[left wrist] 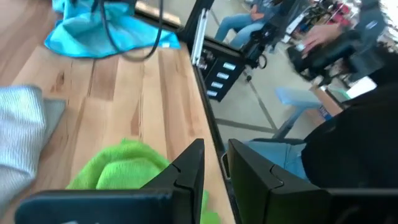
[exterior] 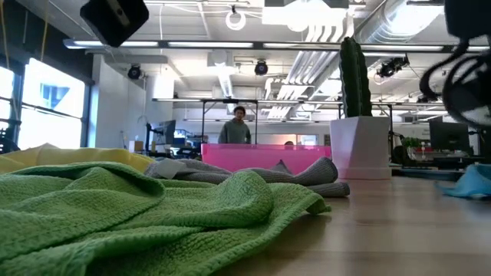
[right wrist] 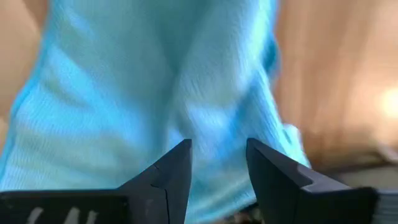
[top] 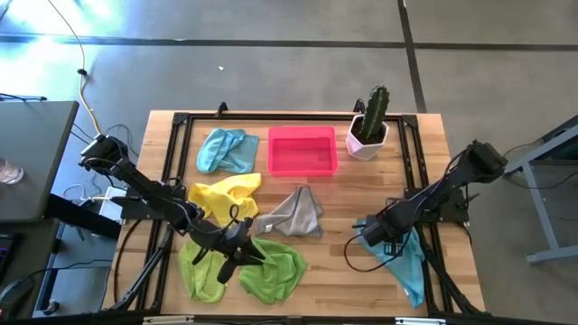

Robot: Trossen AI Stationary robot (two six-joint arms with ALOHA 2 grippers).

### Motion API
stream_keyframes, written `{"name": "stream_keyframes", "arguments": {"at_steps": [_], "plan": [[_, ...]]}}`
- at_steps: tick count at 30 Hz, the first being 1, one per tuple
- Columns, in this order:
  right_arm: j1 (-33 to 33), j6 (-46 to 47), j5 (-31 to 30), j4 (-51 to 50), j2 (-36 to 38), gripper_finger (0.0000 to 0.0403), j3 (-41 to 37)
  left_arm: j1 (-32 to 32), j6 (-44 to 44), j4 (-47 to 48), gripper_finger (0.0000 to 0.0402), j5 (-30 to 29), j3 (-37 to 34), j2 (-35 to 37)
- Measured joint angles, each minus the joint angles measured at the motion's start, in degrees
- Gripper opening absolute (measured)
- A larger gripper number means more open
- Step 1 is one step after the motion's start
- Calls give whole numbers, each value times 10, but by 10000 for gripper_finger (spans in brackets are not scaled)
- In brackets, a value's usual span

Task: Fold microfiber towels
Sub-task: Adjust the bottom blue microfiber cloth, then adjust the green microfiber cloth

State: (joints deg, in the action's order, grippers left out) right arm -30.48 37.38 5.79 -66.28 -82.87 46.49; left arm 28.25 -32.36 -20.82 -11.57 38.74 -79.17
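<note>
Towels [top: 287,215] lie before the tray [top: 302,150], seemingly apart

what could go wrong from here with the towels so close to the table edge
The light blue towel under the right gripper lies at the table's front right edge, so a pull could drag it off. The left gripper hovers where two lime green towels bunch together; it may catch both at once. Loose cables near the blue towel could snag it.

High view looks straight down; low view skims level across the tabletop [top: 361,194]; both share the cactus [top: 375,106]
</note>
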Motion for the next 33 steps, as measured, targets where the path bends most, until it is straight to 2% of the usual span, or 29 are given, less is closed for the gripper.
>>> {"name": "stream_keyframes", "arguments": {"at_steps": [9,13,18,22,29,33], "plan": [[0,-60,-167,32,0,145,121,0,86,-4,62,0,56,-142],[0,-83,-206,73,1,145,141,0,96,-4,62,0,86,-204],[0,-111,-212,144,1,145,145,0,95,17,62,0,115,-276],[0,-124,-206,176,1,145,145,5,87,83,62,3,138,-306],[0,-148,-204,180,1,145,145,18,46,225,62,6,169,-310],[0,-172,-204,180,1,145,145,34,14,282,62,31,173,-299]]}}
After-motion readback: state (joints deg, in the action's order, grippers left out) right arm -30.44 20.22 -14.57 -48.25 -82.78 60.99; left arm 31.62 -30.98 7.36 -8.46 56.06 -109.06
